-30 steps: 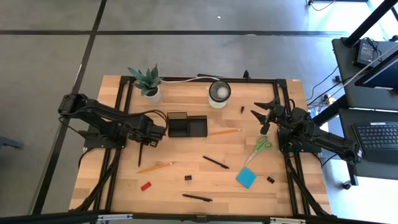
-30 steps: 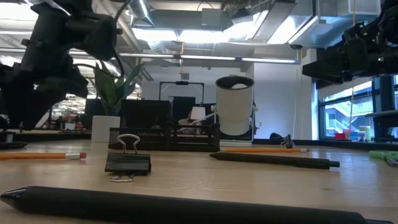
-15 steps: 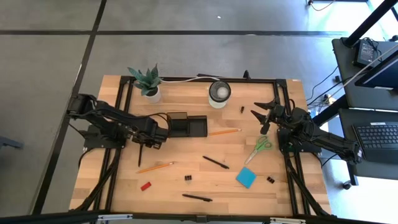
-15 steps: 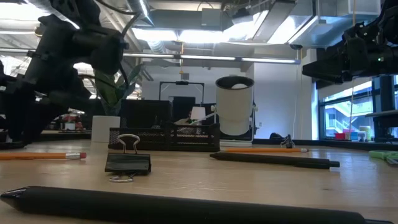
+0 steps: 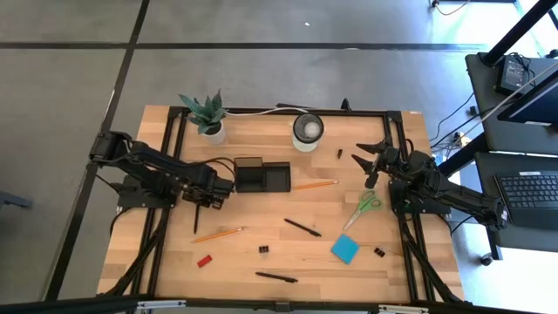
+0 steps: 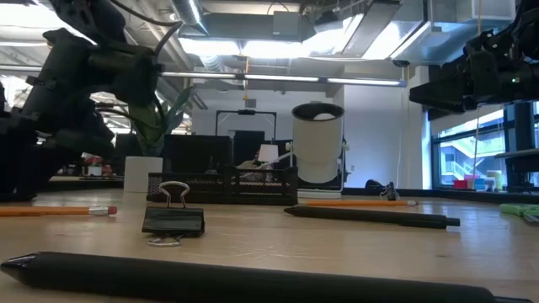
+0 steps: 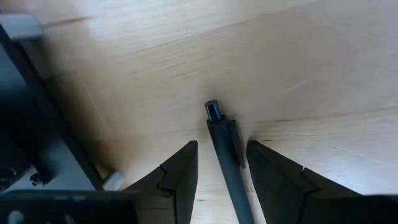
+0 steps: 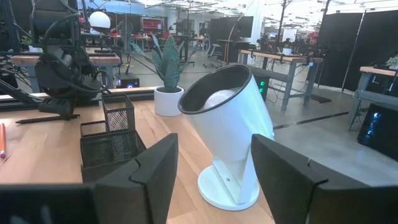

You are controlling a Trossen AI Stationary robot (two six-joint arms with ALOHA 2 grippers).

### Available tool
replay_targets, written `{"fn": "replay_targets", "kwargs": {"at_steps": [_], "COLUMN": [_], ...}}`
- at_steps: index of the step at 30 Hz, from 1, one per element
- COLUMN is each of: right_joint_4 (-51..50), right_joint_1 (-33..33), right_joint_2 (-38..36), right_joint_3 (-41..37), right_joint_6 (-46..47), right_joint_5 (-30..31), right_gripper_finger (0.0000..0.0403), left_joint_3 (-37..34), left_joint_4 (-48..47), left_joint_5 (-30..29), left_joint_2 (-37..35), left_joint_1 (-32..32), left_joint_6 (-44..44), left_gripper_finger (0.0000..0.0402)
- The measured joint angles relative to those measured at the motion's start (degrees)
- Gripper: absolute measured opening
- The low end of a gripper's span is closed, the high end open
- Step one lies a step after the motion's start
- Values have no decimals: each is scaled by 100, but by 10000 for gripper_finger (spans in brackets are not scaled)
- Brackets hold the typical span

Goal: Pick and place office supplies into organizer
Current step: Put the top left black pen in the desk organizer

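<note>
Beside the organizer (image 5: 262, 177), on its left, the left gripper (image 7: 221, 168) hangs low over a black pen (image 7: 225, 155) lying on the table (image 5: 410, 270). Its fingers (image 7: 177, 177) stand spread on either side of the pen, gripping nothing. Right gripper (image 5: 370, 162) waits raised near the scissors (image 5: 362, 208), fingers apart and empty.

I've got the left gripper (image 7: 221, 163) low over a black pen (image 7: 225, 152), fingers straddling it with bare wood either side. At my three o'clock the organizer (image 5: 262, 177) blocks (its mesh walls close by). Twelve o'clock: potted plant (image 5: 207, 116). Six o'clock is open down to an orange pencil (image 5: 218, 235).
</note>
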Motion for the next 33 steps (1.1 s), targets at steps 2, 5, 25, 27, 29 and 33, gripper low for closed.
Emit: {"fn": "replay_targets", "kwargs": {"at_steps": [2,5,25,27,29,33], "right_joint_4": [-1,0,-2,0,-2,0], "right_joint_1": [2,2,2,1,2,2], "right_joint_2": [0,1,1,1,-1,1], "right_joint_3": [0,0,0,0,0,0], "right_joint_6": [3,9,15,15,15,15], "right_joint_5": [0,0,0,0,0,-2], "right_gripper_finger": [207,207,207,207,207,207], "left_joint_3": [3,3,-16,-15,-14,-5], "left_joint_4": [25,63,285,281,282,291], "left_joint_5": [13,68,85,28,0,-90], "left_joint_2": [5,13,29,29,29,50], "left_joint_1": [30,70,313,327,346,345], "left_joint_6": [31,55,1656,1751,1860,1954], "left_gripper_finger": [135,120,91,97,96,79]}}
